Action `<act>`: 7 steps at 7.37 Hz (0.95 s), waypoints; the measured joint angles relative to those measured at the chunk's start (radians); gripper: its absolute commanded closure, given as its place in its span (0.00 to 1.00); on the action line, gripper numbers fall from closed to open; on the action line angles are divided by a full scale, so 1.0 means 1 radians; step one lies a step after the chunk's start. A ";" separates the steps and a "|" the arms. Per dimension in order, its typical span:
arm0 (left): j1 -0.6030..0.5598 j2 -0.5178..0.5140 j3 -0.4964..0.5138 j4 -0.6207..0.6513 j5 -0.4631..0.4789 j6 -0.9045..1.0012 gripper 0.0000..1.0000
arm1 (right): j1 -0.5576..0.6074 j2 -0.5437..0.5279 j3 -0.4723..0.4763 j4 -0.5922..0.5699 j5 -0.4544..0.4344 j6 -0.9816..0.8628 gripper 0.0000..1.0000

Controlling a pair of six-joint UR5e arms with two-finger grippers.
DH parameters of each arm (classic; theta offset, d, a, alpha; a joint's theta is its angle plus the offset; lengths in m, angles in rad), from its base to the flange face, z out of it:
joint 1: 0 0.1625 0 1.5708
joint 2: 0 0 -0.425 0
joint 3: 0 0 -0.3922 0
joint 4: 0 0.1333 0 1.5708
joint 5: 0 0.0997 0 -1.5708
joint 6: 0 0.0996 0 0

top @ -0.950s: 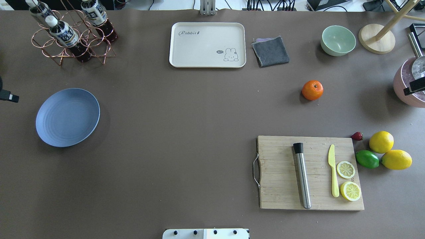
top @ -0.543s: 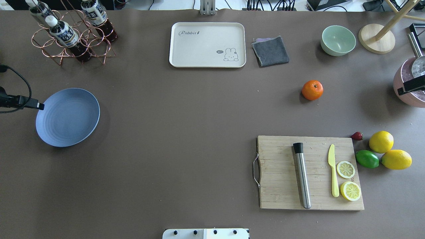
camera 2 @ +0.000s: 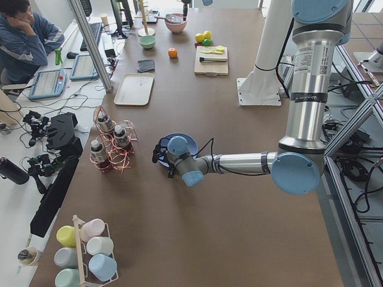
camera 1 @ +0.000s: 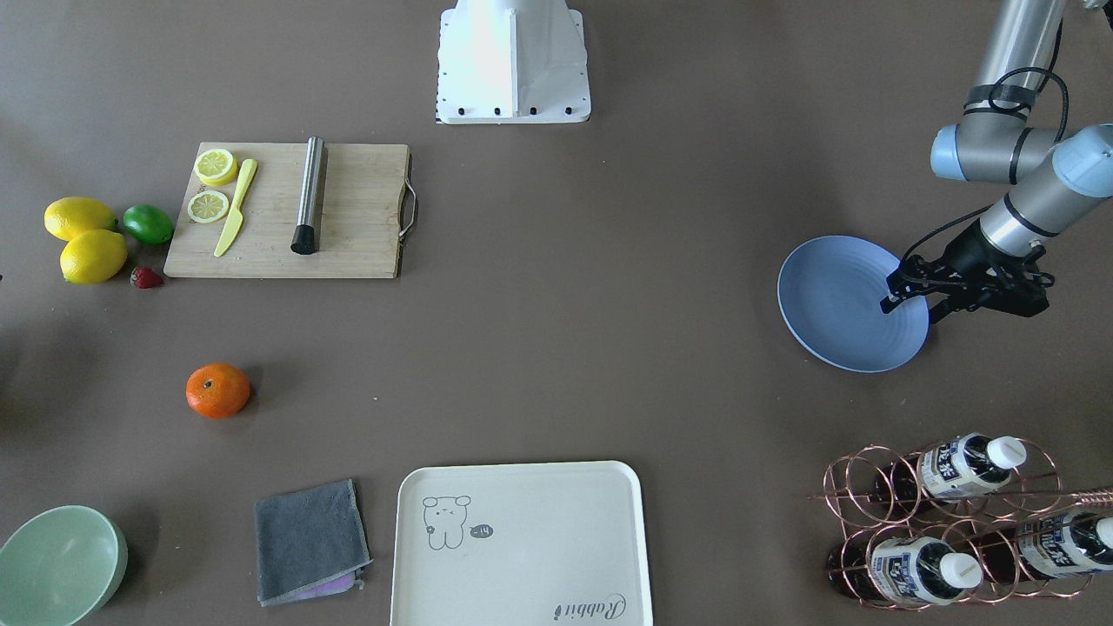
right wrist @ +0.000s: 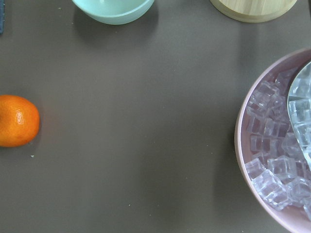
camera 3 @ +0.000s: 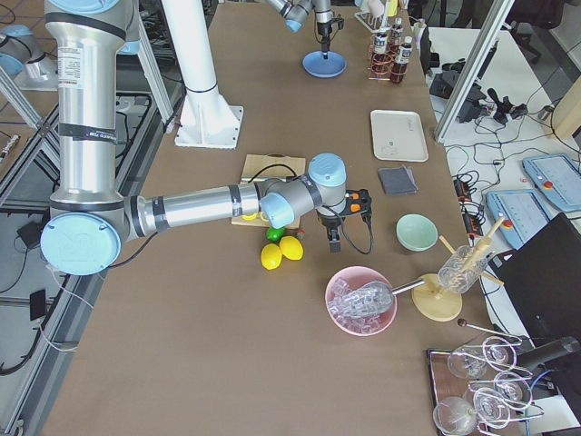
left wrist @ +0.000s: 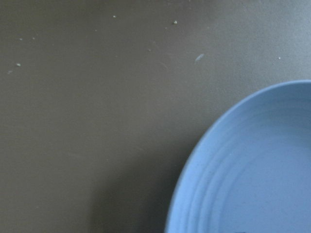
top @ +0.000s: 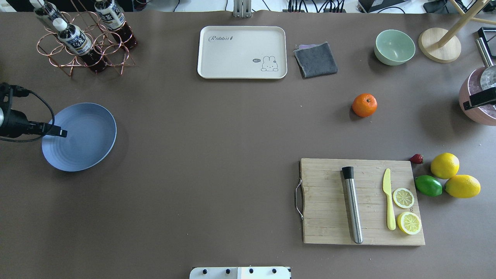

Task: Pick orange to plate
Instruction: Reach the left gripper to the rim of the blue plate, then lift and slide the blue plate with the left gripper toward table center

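Observation:
The orange (top: 364, 105) lies alone on the brown table at the right, also seen in the front view (camera 1: 217, 390) and at the left edge of the right wrist view (right wrist: 17, 120). Far off at the left sits the light blue plate (top: 85, 143) (camera 1: 835, 304), with nothing on it. My left gripper (top: 62, 133) (camera 1: 887, 304) hovers over the plate's outer rim, fingers wide apart, holding nothing. My right gripper (top: 467, 105) pokes in at the right edge over the ice bowl, well right of the orange. It shows as one narrow bar and holds nothing.
A pink bowl of ice (top: 476, 114) stands under the right gripper. A pale green bowl (top: 394, 47), grey cloth (top: 316, 59) and cream tray (top: 242, 52) line the far side. The cutting board (top: 329, 201), lemons (top: 445, 165) and lime (top: 428, 185) lie near right; a bottle rack (top: 83, 42) far left.
My left gripper has come in from the left edge and now reaches over the plate's rim. The right gripper has crept slightly left. The orange and plate have not moved.

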 measured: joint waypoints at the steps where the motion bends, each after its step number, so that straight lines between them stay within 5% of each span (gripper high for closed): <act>1: 0.003 0.002 -0.001 -0.016 -0.018 -0.016 1.00 | 0.000 0.000 0.001 0.000 0.000 0.000 0.00; 4: -0.034 0.009 -0.004 -0.043 -0.103 -0.024 1.00 | 0.000 0.001 0.003 0.001 0.000 -0.001 0.00; 7: -0.191 -0.048 -0.023 -0.035 -0.348 -0.102 1.00 | 0.001 0.001 0.004 0.001 0.002 -0.001 0.00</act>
